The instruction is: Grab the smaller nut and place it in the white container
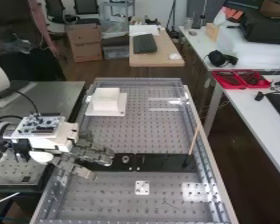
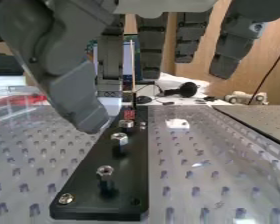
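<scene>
Hand (image 1: 95,154) of dark grey fingers reaches from the white arm (image 1: 45,133) over the near-the-arm end of a long black plate (image 2: 91,200); the fingers are spread, fairly straight, and pinch nothing. On that end of the plate, the first raised nut (image 2: 105,171) sits on an upright post; it looks like the smaller one, though this is a judgement. A larger-looking nut (image 2: 119,138) stands next along the plate. With the two so near each other, thick fingers could knock or close on the wrong one. If the nut is threaded on its post, a straight pull might drag the plate; a shallow pinch on smooth metal could let it slip and roll off. Carrying it too low could bump the white container (image 1: 105,104), which is beyond the plate on the arm's side; whether its top is open cannot be told.

A small white square (image 1: 142,188) lies on the camera's side of the plate. Beneath both is a grey surface (image 1: 134,132) dotted with holes and edged by raised rails. A thin stick (image 1: 193,142) rises at the plate's end away from the arm. Well past the plate are a red tray (image 1: 240,78), a wooden table (image 1: 147,61) and cardboard boxes (image 1: 84,41).
</scene>
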Robot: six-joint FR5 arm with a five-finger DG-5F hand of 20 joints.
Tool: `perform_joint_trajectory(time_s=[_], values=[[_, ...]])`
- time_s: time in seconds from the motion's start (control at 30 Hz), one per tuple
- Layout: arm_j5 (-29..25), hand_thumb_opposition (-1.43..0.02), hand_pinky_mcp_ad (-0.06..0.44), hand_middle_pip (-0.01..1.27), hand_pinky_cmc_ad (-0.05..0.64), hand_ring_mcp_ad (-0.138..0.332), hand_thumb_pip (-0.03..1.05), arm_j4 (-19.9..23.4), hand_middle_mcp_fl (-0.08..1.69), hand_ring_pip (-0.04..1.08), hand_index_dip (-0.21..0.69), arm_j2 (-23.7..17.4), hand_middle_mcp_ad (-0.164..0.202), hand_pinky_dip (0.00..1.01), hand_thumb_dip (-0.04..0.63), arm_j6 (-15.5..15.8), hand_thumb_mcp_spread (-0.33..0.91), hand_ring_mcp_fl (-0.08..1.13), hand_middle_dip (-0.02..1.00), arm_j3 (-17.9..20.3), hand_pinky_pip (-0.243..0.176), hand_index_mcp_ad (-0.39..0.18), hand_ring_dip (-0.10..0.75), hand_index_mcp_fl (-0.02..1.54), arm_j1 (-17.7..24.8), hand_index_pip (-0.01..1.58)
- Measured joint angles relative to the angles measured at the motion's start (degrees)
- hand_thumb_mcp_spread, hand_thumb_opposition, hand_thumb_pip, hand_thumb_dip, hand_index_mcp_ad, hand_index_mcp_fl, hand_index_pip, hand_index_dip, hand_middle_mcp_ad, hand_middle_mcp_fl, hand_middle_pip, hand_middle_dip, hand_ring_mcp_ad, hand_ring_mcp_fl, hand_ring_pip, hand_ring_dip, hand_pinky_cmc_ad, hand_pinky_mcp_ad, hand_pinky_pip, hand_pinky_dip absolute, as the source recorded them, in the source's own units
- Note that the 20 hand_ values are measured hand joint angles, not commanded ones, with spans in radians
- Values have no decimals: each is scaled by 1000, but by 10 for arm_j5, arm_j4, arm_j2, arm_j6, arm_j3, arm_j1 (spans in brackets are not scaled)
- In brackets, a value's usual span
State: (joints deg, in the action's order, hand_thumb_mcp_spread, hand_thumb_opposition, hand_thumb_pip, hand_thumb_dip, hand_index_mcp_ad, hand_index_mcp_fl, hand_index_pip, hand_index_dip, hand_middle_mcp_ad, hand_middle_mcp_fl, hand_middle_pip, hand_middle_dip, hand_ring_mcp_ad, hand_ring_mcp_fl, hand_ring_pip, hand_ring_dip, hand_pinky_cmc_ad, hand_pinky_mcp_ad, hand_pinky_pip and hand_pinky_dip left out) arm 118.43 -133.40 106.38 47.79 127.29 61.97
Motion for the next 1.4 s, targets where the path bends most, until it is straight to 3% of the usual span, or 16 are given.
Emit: perform_joint_trajectory(time_s=[0.63, 1.4], values=[[0, -853, 314, 119, 367, 148, 831, 48, 183, 103, 175, 24, 80, 192, 220, 12, 370, 0, 236, 24, 21, -136, 127, 0, -9, 1566], [2, -834, 314, 119, 367, 148, 806, 36, 148, 101, 175, 33, 75, 192, 220, 28, 368, 0, 239, 18, 21, -145, 127, 3, -5, 1566]])
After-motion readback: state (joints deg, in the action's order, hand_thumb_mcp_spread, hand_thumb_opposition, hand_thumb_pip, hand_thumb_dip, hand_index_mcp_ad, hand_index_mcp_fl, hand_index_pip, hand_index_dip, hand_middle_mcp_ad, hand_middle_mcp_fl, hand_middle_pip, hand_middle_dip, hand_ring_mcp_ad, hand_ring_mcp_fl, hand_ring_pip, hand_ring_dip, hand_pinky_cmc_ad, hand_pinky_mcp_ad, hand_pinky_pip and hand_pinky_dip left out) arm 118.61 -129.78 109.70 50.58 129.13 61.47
